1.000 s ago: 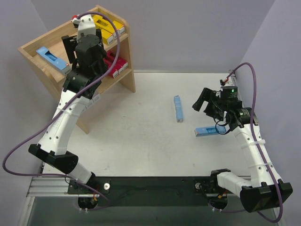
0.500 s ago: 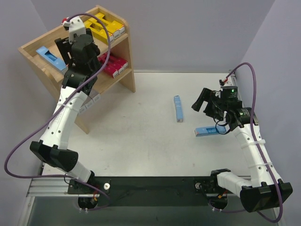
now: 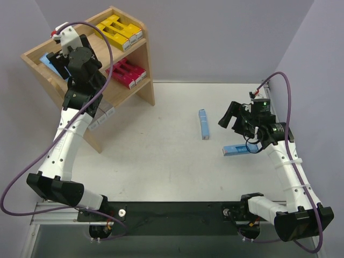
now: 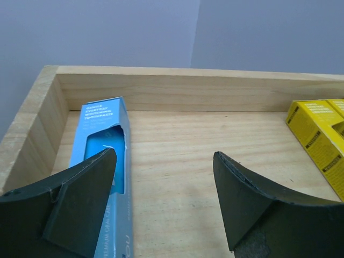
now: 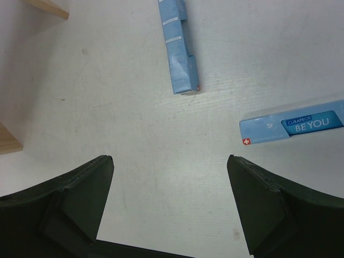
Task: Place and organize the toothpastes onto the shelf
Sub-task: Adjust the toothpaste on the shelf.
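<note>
Nearest to the arms, two blue boxes [image 3: 203,123] are lying on the table [image 3: 161,161], near each other but not touching. The right gripper [image 5: 167,161] is hanging above the table near them, with its fingers wide apart and holding nothing.

Farther back, the shelf [image 3: 144,88] is holding most of the boxes. Red boxes [image 3: 127,73] are sitting side by side on the low level. Some pale box ends [image 3: 102,115] are peeking out beside them under the left arm, but I cannot tell how many.

On the top level, yellow boxes [image 3: 119,31] are lying together on the right. One blue box [image 4: 102,134] is lying alone on the left. The left gripper [image 4: 164,156] is hovering just above that blue box, open wide and holding nothing.

I think most of the job is done, and only the two blue boxes on the table are waiting to go up.
</note>
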Robot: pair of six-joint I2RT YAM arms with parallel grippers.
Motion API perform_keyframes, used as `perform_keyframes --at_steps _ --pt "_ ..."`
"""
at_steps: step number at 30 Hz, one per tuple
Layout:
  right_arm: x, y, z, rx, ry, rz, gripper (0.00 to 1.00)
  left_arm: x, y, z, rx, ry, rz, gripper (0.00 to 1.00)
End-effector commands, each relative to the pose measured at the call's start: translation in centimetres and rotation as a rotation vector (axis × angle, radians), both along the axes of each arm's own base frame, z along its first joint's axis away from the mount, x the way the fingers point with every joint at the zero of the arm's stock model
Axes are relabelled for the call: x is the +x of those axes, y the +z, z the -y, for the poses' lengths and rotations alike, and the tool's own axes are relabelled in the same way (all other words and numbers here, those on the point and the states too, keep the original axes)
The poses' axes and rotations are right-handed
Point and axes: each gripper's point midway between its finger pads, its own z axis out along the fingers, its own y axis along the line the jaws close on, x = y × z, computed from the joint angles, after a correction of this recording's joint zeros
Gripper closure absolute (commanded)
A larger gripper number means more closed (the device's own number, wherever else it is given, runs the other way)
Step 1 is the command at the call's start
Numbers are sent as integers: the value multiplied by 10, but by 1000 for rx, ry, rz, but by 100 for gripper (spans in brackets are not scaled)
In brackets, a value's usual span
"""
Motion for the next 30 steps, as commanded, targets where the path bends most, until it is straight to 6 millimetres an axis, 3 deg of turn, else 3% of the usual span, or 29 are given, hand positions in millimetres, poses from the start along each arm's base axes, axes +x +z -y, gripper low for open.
perform_keyframes --at_steps 1,13,19,22,26,30 --pt "-2 -2 -3 7 17 -11 9 -1 -44 -19 36 124 -151 16" --pt "-2 -1 -5 14 22 -9 10 1 -39 -24 164 151 -281 17" --pt "-2 -1 -5 16 25 -11 10 4 -29 -24 259 139 -342 31" --pt "-1 -1 -6 19 26 -13 10 7 -22 -20 294 116 -358 33" --pt "-1 -2 -7 20 30 -19 10 8 -6 -14 306 88 -332 33" --pt "0 -2 -7 20 31 -21 10 5 22 -1 289 63 -260 32"
